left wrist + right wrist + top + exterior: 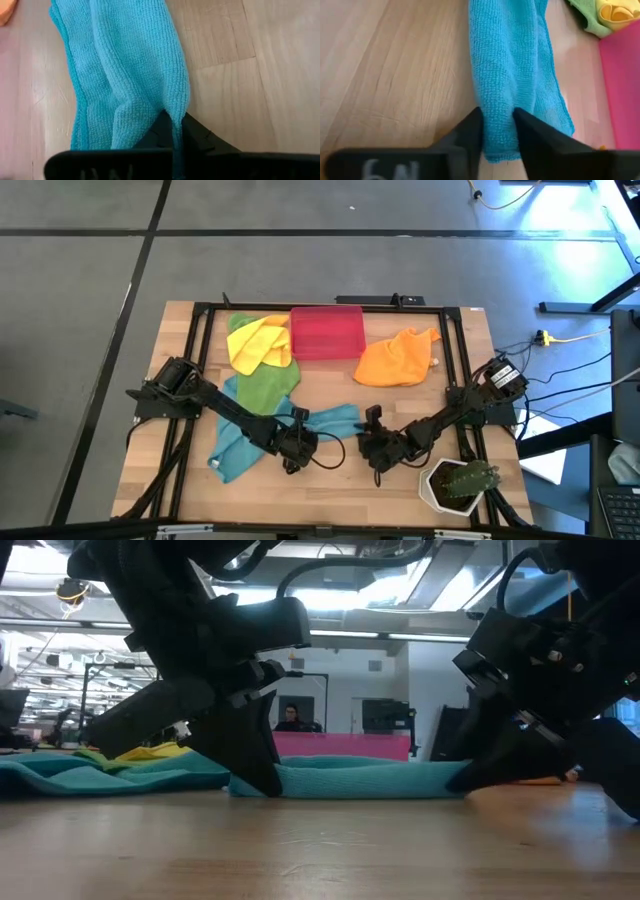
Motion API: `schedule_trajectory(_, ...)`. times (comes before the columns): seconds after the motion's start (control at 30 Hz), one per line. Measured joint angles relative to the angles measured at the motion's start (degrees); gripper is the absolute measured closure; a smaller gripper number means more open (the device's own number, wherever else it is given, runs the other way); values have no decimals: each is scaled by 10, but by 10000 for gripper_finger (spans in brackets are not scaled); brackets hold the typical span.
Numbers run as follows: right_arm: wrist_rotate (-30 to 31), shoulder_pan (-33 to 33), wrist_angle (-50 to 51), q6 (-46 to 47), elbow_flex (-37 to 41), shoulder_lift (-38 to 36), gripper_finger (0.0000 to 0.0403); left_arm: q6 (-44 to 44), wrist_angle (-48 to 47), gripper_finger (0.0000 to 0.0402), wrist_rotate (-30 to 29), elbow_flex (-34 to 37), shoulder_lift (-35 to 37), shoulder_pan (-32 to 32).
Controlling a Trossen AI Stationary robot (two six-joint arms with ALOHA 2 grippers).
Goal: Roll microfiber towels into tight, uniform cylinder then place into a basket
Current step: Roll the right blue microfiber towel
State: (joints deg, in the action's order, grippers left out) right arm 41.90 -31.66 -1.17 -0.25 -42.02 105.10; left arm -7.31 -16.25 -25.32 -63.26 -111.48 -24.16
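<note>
A teal-blue microfiber towel (335, 421) lies as a long bunched strip on the table's near middle, between my two grippers. My left gripper (300, 448) is shut on its left part, and my right gripper (372, 442) is closing on its right end. More teal cloth (232, 452) spreads out to the left under the left arm. A green towel (265, 385), a yellow towel (258, 342) and an orange towel (398, 358) lie farther back. The red-pink basket (326, 332) stands at the far middle. My left gripper pinches a raised fold of the teal towel (172, 112) between its two fingers, slanting down from the table's left. The strip runs on away from the fingers and rests on the table. Its layers I cannot count. My right gripper is closing on a ridge of the teal towel (497, 112) between its two fingers, close to the strip's right end (495, 156). The fingers slant down from the table's right and lie along the strip. The towel stays down on the table.
A white hexagonal plant pot (460, 485) stands at the near right corner, close in front of the right arm. A black frame (200, 315) runs around the work area. Bare wood (340, 490) shows along the near edge in front of the grippers.
</note>
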Motion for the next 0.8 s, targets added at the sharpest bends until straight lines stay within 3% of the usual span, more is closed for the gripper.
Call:
schedule_trajectory(0.17,-23,1,4,14,1,-4,387,0,0,402,1,0,0,0)
schedule_trajectory(0.3,-65,15,13,50,3,-25,383,0,3,401,19,0,3,1)
schedule_trajectory(0.63,-259,53,45,172,3,-129,391,-33,6,401,83,0,45,-4)
schedule_trajectory(0.8,-302,53,39,218,3,-157,391,-46,17,401,115,0,53,-9)
